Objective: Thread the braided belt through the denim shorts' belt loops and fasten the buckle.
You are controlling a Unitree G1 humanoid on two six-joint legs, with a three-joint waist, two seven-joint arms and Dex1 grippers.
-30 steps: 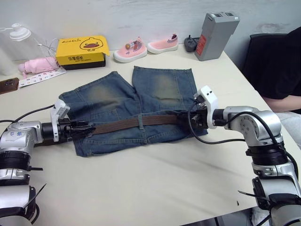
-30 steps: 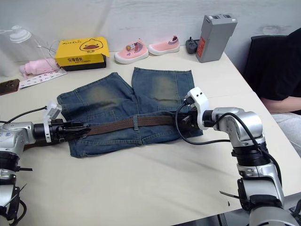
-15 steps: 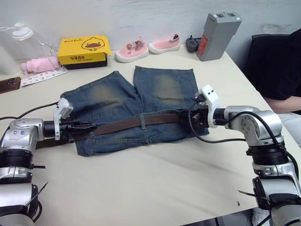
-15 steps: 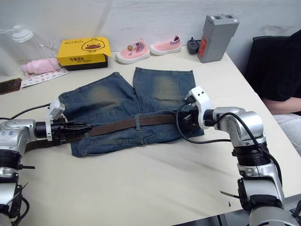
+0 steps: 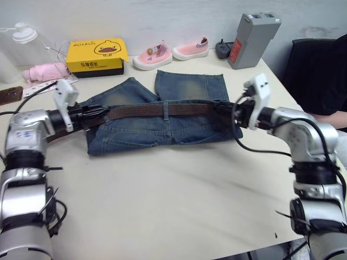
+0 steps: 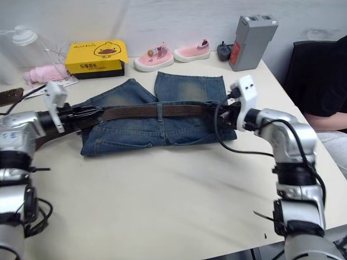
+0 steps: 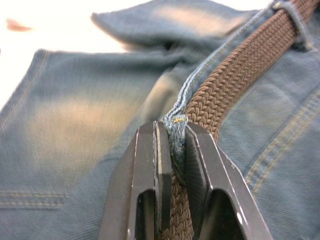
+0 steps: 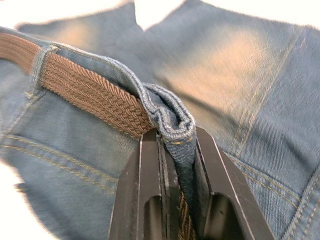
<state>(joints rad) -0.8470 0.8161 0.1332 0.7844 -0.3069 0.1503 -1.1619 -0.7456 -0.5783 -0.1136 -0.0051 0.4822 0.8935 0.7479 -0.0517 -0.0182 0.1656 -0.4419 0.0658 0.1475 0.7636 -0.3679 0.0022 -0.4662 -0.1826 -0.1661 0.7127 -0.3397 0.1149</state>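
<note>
On the far left of the worktop [image 5: 162, 206] lie a pink bundle [image 5: 40, 71] and a yellow box [image 5: 96, 56] printed with a duck. Nearer, the left tool [image 5: 96, 112] pinches the left end of the waistband of the denim shorts [image 5: 157, 130]; in the left wrist view its fingers [image 7: 150, 175] are pressed onto a fold of denim just beside the braided belt [image 7: 230, 80]. The shorts hang lifted along the waistband between the two tools, the lower part draped down to the worktop and the legs [image 5: 190, 86] lying toward the far side. The belt runs straight across the waistband from left to right, passing under a belt loop [image 5: 164, 110] near the middle. Beyond the shorts sit two pink shoes [image 5: 168, 51]. On the right, the right tool [image 5: 230, 111] pinches the right end of the waistband; the right wrist view shows its fingers [image 8: 150, 175] closed on a rolled denim edge, with the belt touching it. Farther right stand a black plug [image 5: 222, 49] and a grey block [image 5: 254, 39]. A person in dark clothing [image 5: 320, 76] sits at the right edge.
</note>
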